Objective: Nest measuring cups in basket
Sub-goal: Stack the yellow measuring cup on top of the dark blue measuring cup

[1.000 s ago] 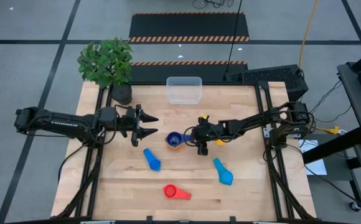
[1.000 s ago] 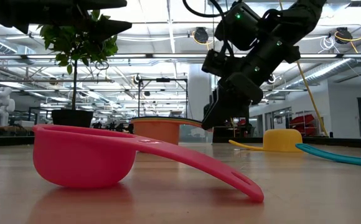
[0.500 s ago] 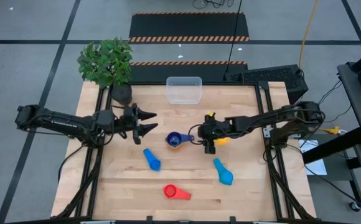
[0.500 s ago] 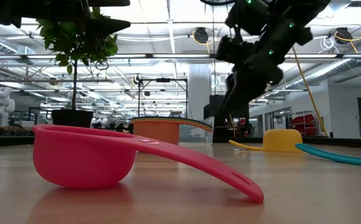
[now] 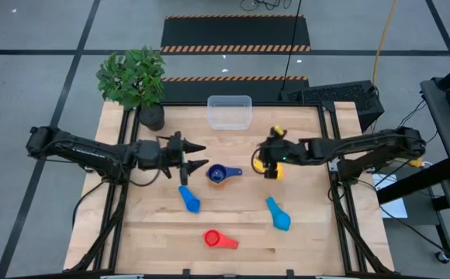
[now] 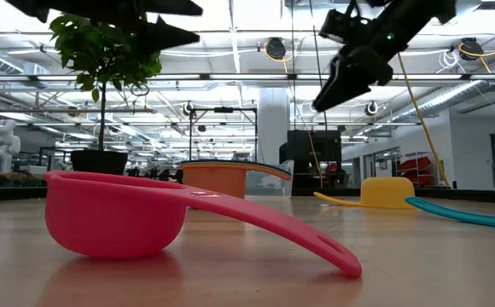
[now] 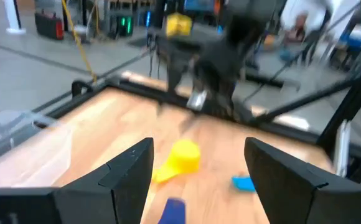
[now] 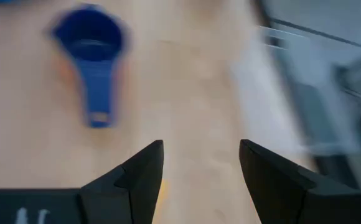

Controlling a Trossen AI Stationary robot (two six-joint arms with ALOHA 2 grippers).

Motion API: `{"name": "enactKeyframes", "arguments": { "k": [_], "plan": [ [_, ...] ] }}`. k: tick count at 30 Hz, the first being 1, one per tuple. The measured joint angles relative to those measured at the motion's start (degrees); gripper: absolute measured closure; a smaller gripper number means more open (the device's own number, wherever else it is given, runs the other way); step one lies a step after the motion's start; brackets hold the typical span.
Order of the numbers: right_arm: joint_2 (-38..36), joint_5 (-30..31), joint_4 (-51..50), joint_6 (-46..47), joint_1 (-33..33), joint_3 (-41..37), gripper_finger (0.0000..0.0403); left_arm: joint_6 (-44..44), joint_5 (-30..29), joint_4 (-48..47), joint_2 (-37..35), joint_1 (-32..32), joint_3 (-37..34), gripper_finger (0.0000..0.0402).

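Two grippers hover over the table (image 5: 302, 232), each placed here relative to the dark blue cup (image 5: 218, 173), which sits nested in an orange cup near mid-table. Left gripper (image 5: 198, 155): fingers spread apart, empty, just to the cup's left. Right gripper (image 5: 262, 158): fingers likewise apart and empty, to the cup's right, above the yellow cup (image 5: 276, 173). Behind the dark blue cup, toward the table's far edge, stands the clear basket (image 5: 230, 111) (nothing visible inside). Nearer the front lie a blue cup (image 5: 189, 198), a light blue cup (image 5: 278, 215) and the red cup (image 5: 218, 239).
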Motion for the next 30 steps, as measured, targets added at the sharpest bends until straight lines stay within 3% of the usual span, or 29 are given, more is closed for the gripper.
{"name": "enactKeyframes", "arguments": {
  "k": [3,9,13,18,25,30],
  "plan": [
    [-3.2,5.0,-6.1,3.6,-0.3,0.0,0.0197,1.1,0.0,-3.5,2.7,0.0,2.6,0.0147],
    [-6.9,2.8,-17.4,10.8,-1.2,-3.0,0.0197,2.6,0.0,-4.9,5.8,0.0,5.6,0.0147],
    [-7.5,2.0,-10.4,9.5,-3.1,-9.2,0.0197,2.7,-0.1,-5.1,5.7,0.2,5.6,0.0147],
    [-5.3,-9.5,2.7,10.0,-8.0,-14.4,0.0197,3.0,-0.4,-4.7,5.7,0.7,5.6,0.0147],
    [0.7,-13.0,11.9,12.8,-9.8,-14.9,0.019,3.0,-0.5,-4.8,5.7,2.1,5.6,0.0147],
    [5.1,-15.2,12.3,16.2,-9.8,-13.4,0.0144,3.8,-0.5,-5.0,5.7,2.1,5.6,0.0147]
  ]
}}
